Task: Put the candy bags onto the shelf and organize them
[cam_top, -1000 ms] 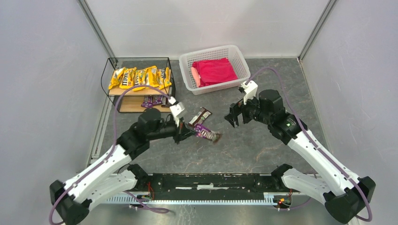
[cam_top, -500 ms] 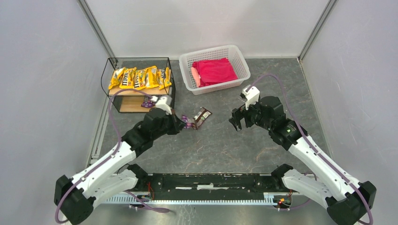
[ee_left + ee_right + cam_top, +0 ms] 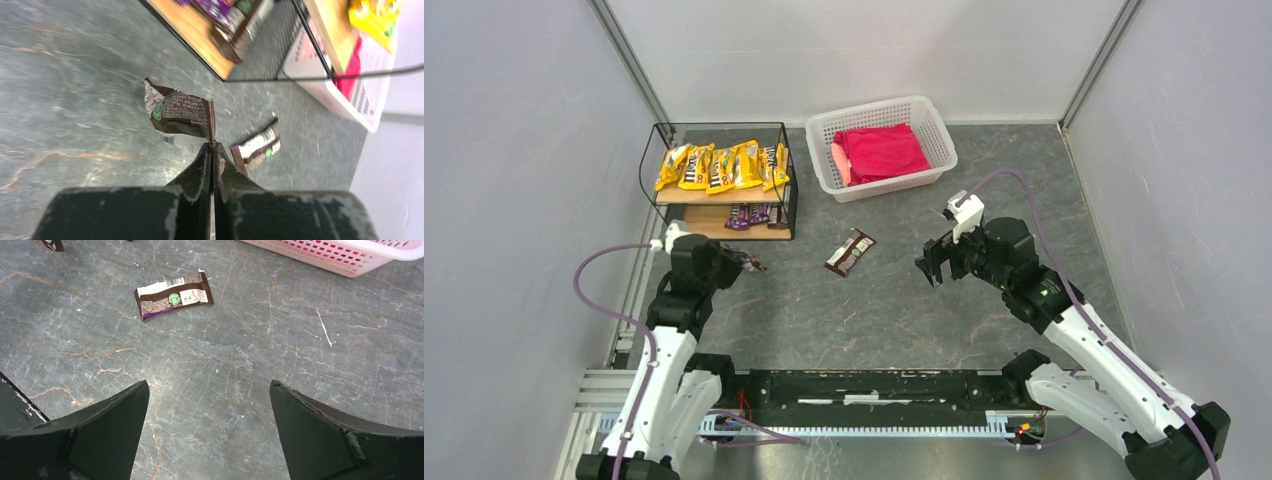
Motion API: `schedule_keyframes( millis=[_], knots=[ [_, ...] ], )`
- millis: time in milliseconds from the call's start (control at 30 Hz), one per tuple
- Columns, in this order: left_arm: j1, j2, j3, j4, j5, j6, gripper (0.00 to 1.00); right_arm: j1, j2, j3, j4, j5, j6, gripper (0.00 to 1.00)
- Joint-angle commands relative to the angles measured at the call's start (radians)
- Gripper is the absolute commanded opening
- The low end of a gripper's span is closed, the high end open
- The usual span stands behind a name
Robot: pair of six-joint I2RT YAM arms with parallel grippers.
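Note:
The shelf (image 3: 699,225) stands at the back left, with several yellow candy bags (image 3: 722,167) in a row on its top board and dark purple-brown ones (image 3: 752,213) on its lower board. My left gripper (image 3: 738,262) is just in front of the lower tier, shut on the edge of a brown candy bag (image 3: 177,112) that hangs from its tips (image 3: 212,147). Another brown bag (image 3: 850,251) lies flat on the table between the arms. Right of that bag, my right gripper (image 3: 934,262) hovers open and holds nothing (image 3: 209,390).
A white perforated basket (image 3: 824,150) with a red cloth (image 3: 881,152) sits at the back, right of the shelf. Grey walls close in both sides. The loose bag (image 3: 172,295) lies ahead of the right fingers; the basket's rim (image 3: 350,255) is beyond.
My left arm has swung back and to the left, carrying its brown bag from mid-table to the front of the shelf. The right gripper has only shifted slightly and stays open.

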Motion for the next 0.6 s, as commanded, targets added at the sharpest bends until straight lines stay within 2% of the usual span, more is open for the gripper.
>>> schedule_keyframes(
  millis=[0, 300, 567],
  knots=[
    [0.108, -0.010, 0.012, -0.013, -0.106, -0.070, 0.02, 0.000, -0.030, -0.008, 0.048, -0.013, 0.013, 0.98],
    [0.234, 0.038, -0.024, 0.255, -0.165, -0.068, 0.02, 0.105, -0.041, 0.011, 0.021, 0.089, -0.010, 0.98],
    [0.318, 0.150, -0.068, 0.511, -0.057, -0.123, 0.02, 0.156, -0.071, -0.012, 0.019, 0.157, -0.031, 0.98]
  ],
)
